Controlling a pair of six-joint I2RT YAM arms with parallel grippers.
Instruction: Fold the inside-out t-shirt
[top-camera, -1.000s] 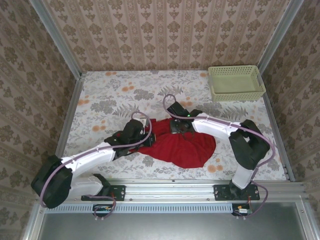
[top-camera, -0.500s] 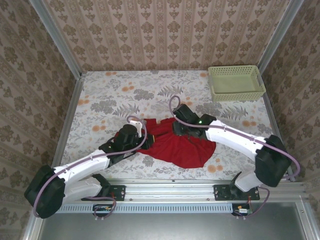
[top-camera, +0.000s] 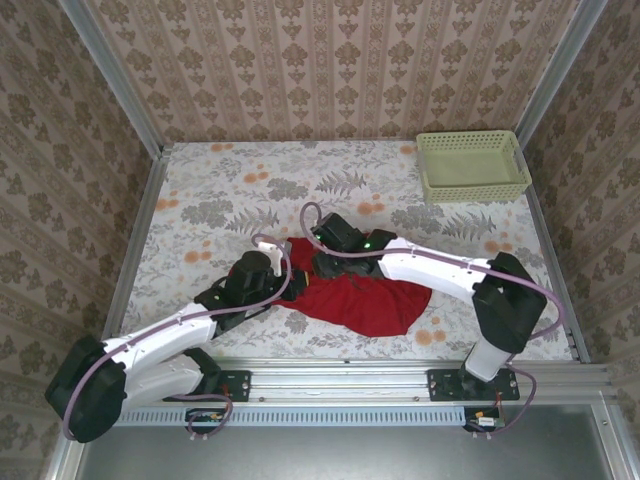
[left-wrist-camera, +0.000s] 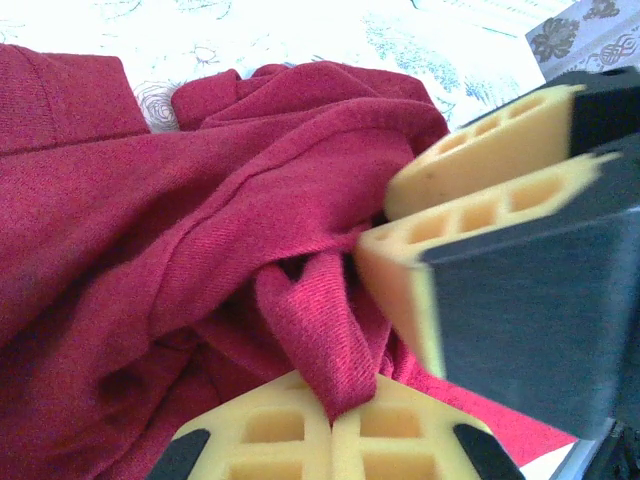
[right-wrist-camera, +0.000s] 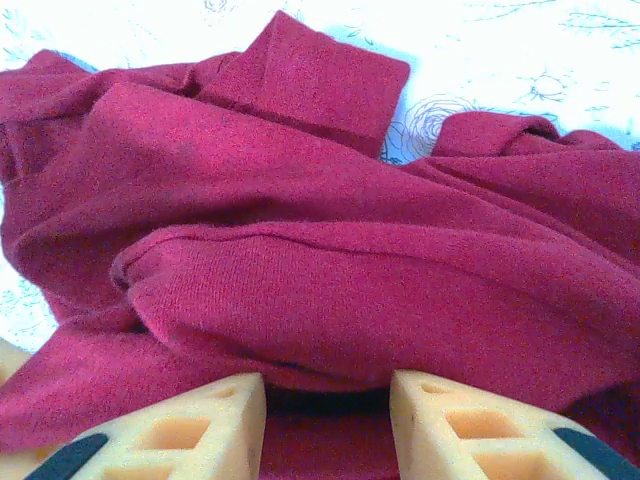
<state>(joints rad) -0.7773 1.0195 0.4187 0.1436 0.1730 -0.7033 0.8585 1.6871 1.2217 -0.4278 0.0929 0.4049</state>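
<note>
Presently, the plain red soft-cloth inside-out t-shirt (top-camera: 370, 300) lies crumpled on the floral-patterned tabletop (top-camera: 220, 195), near the arm bases and well apart from the pale green plastic lattice basket (top-camera: 472, 165) at the far right; no fold is yet made, so the step in hand is judged to be the spreading of the cloth. The left hand (left-wrist-camera: 332, 428) is clenched on a narrow pleat of the shirt, pinched between its yellow foam pads (left-wrist-camera: 410, 410); the right hand (right-wrist-camera: 328, 415) is held released, its pads apart, with a thick roll of cloth lying just beyond the gap. For the step to be done well, a hem or shoulder edge ought to be taken by the right hand rather than a bunched roll; the two hands, now just beside each other, are then best drawn apart low over the tabletop, so that the shirt is pulled flat and not lifted into a knot. Compared with half a second ago, the right hand is found shifted leftward over the shirt towards the left hand; the left hand is found almost where it was.
</note>
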